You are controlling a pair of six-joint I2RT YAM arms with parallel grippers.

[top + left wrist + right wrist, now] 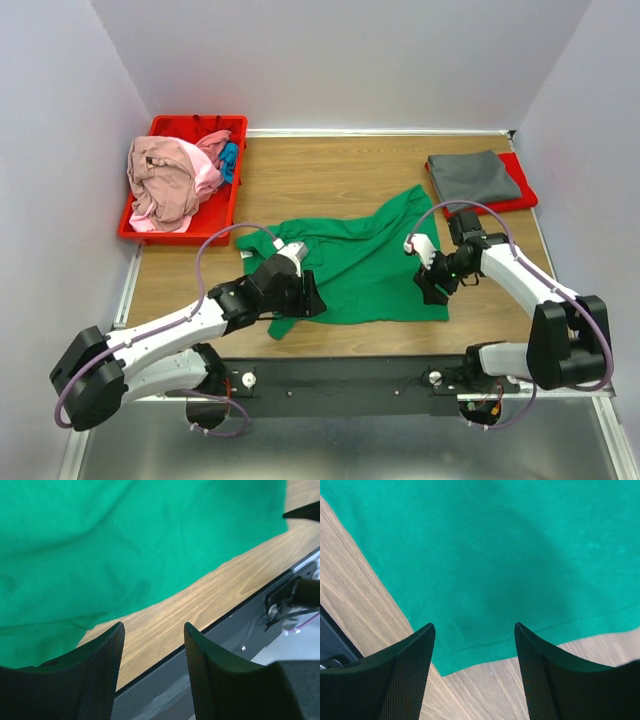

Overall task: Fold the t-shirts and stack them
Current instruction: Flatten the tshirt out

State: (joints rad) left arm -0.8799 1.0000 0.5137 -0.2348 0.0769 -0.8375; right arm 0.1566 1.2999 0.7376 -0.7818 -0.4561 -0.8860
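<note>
A large bright green t-shirt [360, 265] lies spread, partly rumpled, on the wooden table. My left gripper [306, 296] is open and empty, low over the shirt's near-left part. In the left wrist view the gripper [154, 630] hangs over bare wood by the shirt's hem [125, 555]. My right gripper [432, 286] is open and empty above the shirt's near-right corner. The right wrist view shows that gripper [474, 627] framing that corner of the green shirt [485, 570]. A folded dark grey shirt [474, 175] lies at the back right. Pink shirts [165, 180] and a blue one [230, 160] are heaped in the bin.
A red plastic bin [195, 122] stands at the back left. The grey shirt rests on a folded red shirt [522, 182]. The table's black front rail [235, 625] runs just below the green shirt. White walls close in three sides.
</note>
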